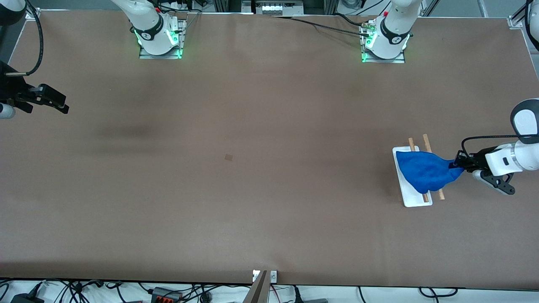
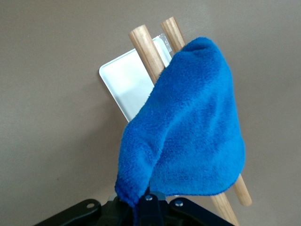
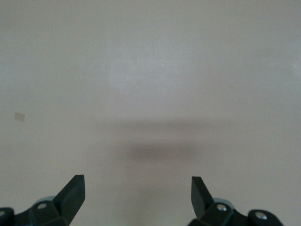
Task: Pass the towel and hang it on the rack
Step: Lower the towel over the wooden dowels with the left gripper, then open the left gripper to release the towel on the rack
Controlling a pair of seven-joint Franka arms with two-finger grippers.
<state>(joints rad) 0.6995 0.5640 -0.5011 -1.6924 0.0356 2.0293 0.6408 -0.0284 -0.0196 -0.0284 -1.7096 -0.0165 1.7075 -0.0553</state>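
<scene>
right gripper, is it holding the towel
No, the right gripper is open with nothing between its fingers over bare table, while the towel is draped on the rack, pinched by the left gripper.

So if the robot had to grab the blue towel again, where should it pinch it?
Probably the bunched corner of the towel that the left gripper pinches now, coming from the left arm's end of the table. That corner sticks out past the rack rods, so fingers can close without bumping wood.
</scene>
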